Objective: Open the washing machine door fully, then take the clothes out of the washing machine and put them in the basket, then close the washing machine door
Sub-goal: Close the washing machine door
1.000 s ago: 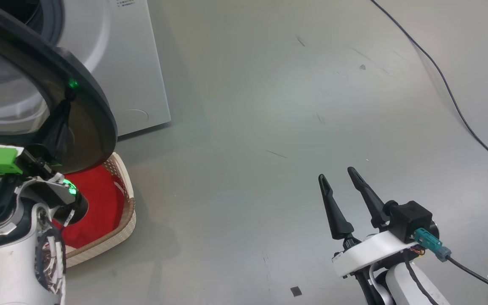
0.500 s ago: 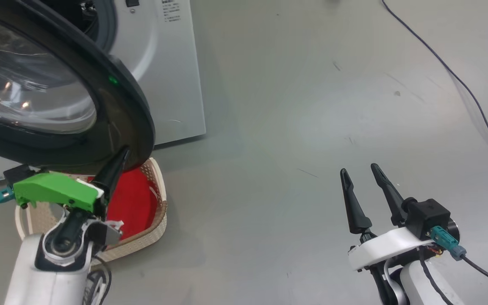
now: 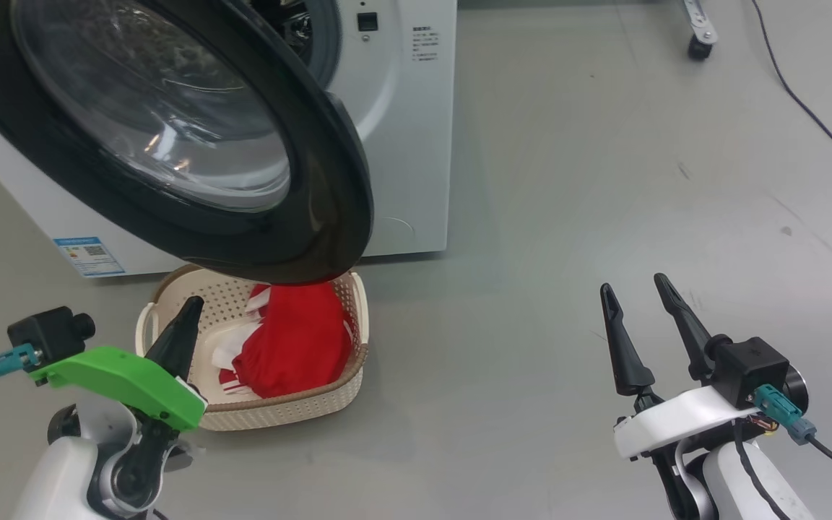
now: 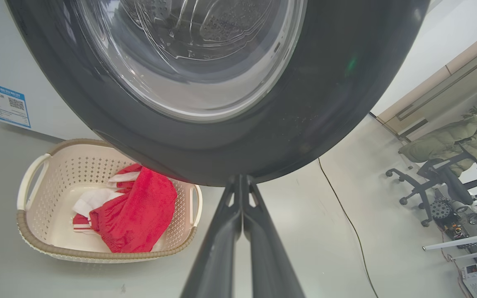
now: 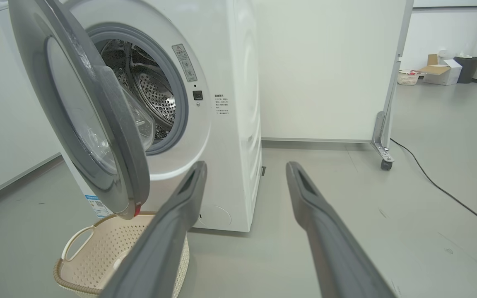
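The washing machine door (image 3: pixel 329 217) stands partly open over the basket (image 3: pixel 293 408), and its glass bowl faces me. Red clothes (image 3: pixel 293 339) with white trim lie in the basket. My left gripper (image 3: pixel 188 310) is shut with nothing in it, pointing up in front of the basket. In the left wrist view the left gripper (image 4: pixel 240 179) ends just under the door (image 4: pixel 325 103), near the basket (image 4: pixel 56 248) and clothes (image 4: pixel 139 211). My right gripper (image 3: pixel 634 287) stands open and empty over bare floor at the right. The right gripper (image 5: pixel 245 166) faces the washing machine (image 5: pixel 234 103).
A dark cable (image 3: pixel 820 123) runs along the floor at the far right. A wheeled white partition (image 5: pixel 325 62) stands behind the machine, its caster (image 3: pixel 698 47) on the floor. An office chair (image 4: pixel 441 165) with a green jacket stands further off.
The head camera has swung, bringing more of the machine and basket into view. My left gripper's tip has come off the door's dark face and now sits below its lower rim. The right gripper stays open.
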You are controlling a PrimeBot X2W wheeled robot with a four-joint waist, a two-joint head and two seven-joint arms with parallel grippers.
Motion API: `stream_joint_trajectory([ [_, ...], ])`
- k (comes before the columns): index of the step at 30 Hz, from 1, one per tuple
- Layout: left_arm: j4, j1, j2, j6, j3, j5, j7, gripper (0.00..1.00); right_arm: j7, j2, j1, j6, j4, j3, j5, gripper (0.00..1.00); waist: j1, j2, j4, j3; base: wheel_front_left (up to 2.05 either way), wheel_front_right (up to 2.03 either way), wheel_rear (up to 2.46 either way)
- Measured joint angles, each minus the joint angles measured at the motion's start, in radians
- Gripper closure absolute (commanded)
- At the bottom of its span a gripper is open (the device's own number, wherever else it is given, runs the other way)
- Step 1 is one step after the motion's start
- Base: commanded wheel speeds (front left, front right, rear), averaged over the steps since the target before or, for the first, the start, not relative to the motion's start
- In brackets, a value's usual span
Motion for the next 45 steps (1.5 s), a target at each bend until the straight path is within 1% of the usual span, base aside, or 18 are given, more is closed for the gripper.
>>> stream_joint_trajectory([
  [4,-0.012,0.029,0.014,-0.005,-0.024,0.082,-0.071,1.00,0.000,0.001,0.007,0.001,-0.004,-0.005,0.000,0.00,0.0000,0.0000,0.049,-0.015,0.00,0.00,0.00],
  [9,-0.018,0.058,0.017,-0.008,-0.052,0.175,-0.157,1.00,0.000,0.005,0.024,0.001,-0.004,-0.011,0.000,0.00,0.0000,0.0000,0.102,-0.032,0.00,0.00,0.00],
  [20,-0.021,0.111,0.039,-0.005,-0.097,0.341,-0.315,1.00,0.000,0.004,0.039,0.009,-0.005,-0.015,-0.001,0.00,0.0000,0.0000,0.192,-0.063,0.00,0.00,0.00],
  [21,-0.021,0.117,0.045,0.002,-0.100,0.363,-0.330,0.64,0.000,0.005,0.039,0.009,-0.007,-0.014,-0.005,0.00,0.0000,0.0000,0.198,-0.064,0.00,0.00,0.00],
  [22,-0.021,0.123,0.052,0.012,-0.099,0.389,-0.353,0.00,0.000,0.005,0.039,0.010,-0.008,-0.012,-0.008,0.00,0.0000,0.0000,0.203,-0.065,0.00,0.00,0.00],
  [23,-0.021,0.127,0.058,0.021,-0.094,0.407,-0.376,0.00,0.000,0.005,0.039,0.010,-0.008,-0.009,-0.009,0.00,0.0000,0.0000,0.208,-0.064,0.00,0.00,0.00],
  [26,-0.018,0.146,0.059,0.025,-0.093,0.423,-0.407,0.00,0.000,0.008,0.039,0.013,-0.008,-0.001,-0.009,0.00,0.0000,0.0000,0.215,-0.063,0.00,0.00,0.00],
  [28,-0.018,0.167,0.054,0.041,-0.096,0.434,-0.412,0.00,0.000,0.009,0.039,0.018,-0.008,-0.002,-0.009,0.00,0.0000,0.0000,0.217,-0.062,0.00,0.00,0.00],
  [33,-0.018,0.176,0.059,0.054,-0.095,0.477,-0.420,0.00,0.000,0.015,0.040,0.018,-0.007,-0.002,-0.009,0.00,0.0000,0.0000,0.218,-0.062,0.00,0.00,0.00],
  [35,-0.018,0.176,0.064,0.056,-0.102,0.509,-0.420,0.00,0.000,0.016,0.040,0.018,-0.007,0.000,-0.009,0.00,0.0000,0.0000,0.217,-0.062,0.00,0.00,0.00],
  [45,-0.032,0.181,0.054,0.067,-0.103,0.551,-0.428,0.00,0.000,0.021,0.040,0.019,-0.002,0.003,-0.009,0.00,0.0000,0.0000,0.212,-0.059,0.00,0.00,0.00],
])
